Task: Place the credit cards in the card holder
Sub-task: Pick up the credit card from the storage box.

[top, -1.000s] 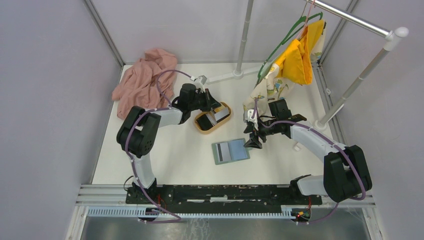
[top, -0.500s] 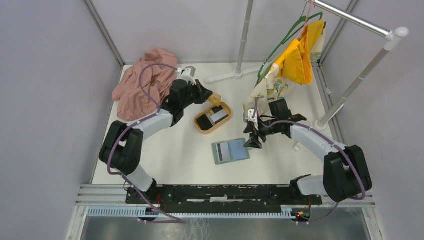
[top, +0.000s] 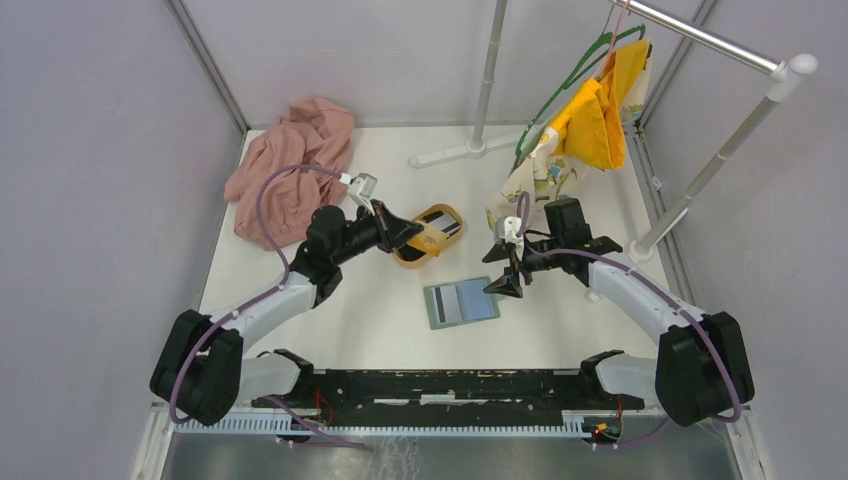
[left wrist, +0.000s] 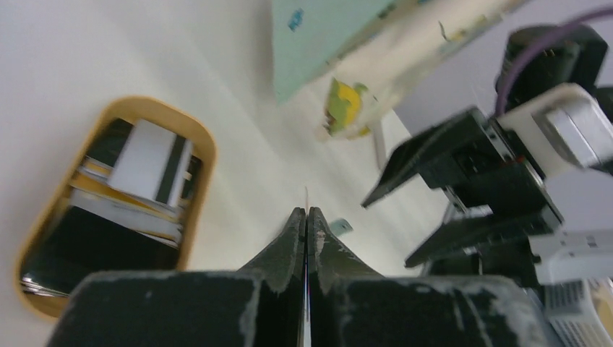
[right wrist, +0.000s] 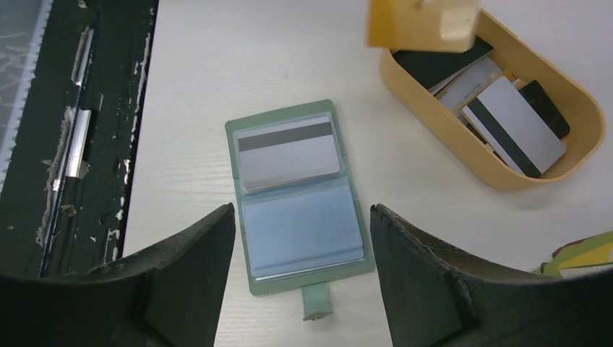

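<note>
The card holder (top: 460, 302) lies open on the table, grey-green with pale blue slots (right wrist: 300, 228). A grey-white striped card (right wrist: 285, 152) sits in its upper slot. My right gripper (right wrist: 302, 208) hangs open just above the holder's tab end, and stands at the holder's right edge (top: 498, 270) in the top view. My left gripper (left wrist: 306, 211) is shut on a tan credit card (right wrist: 423, 25), seen edge-on between the fingers. It holds that card over the near-left end of the oval wooden tray (top: 447, 213). More credit cards, black and white-striped (right wrist: 515, 126), lie in the tray.
A pink cloth (top: 290, 165) is heaped at the back left. A clothes rack with a yellow garment (top: 600, 110) and a patterned cloth (top: 530, 180) stands at the back right, its base pole (top: 480, 140) on the table. The black rail (top: 450, 385) runs along the near edge.
My left gripper rose out of the tray holding the tan card, then swung back toward the near left of the tray. The right gripper has barely moved.
</note>
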`<action>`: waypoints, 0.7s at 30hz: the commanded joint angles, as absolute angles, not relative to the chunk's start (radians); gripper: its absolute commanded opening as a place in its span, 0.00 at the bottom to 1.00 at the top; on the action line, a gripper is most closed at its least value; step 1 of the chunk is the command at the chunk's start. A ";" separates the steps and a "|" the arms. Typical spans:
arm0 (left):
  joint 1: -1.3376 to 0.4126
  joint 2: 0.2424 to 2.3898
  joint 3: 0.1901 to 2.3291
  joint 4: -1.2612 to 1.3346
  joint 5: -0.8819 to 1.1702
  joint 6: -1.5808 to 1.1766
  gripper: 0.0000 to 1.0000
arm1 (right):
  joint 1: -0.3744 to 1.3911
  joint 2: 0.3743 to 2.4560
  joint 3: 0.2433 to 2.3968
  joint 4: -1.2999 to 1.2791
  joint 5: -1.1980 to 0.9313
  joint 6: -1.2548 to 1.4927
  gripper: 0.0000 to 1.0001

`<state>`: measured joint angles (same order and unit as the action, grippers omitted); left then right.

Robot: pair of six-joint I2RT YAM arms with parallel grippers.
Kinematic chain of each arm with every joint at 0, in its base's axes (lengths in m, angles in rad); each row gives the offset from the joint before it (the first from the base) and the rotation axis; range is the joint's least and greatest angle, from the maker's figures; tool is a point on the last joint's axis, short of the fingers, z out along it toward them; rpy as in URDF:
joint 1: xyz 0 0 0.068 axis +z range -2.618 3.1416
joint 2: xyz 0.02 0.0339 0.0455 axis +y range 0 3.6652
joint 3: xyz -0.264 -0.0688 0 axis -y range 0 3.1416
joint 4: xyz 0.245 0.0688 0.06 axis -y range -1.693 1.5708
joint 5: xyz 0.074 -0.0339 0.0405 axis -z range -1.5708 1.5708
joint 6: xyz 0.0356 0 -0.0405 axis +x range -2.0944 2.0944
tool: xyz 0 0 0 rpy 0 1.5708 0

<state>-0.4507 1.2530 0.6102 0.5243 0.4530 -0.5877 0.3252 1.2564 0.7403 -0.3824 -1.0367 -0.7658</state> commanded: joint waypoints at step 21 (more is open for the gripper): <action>-0.807 1.130 0.520 0.677 0.395 -0.528 0.02 | 0.435 1.229 0.500 0.459 -1.238 0.095 0.72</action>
<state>-0.7902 1.1191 0.4828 0.6140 0.4408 -0.5632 0.3969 1.2331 0.4797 0.3061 -1.1851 -0.0193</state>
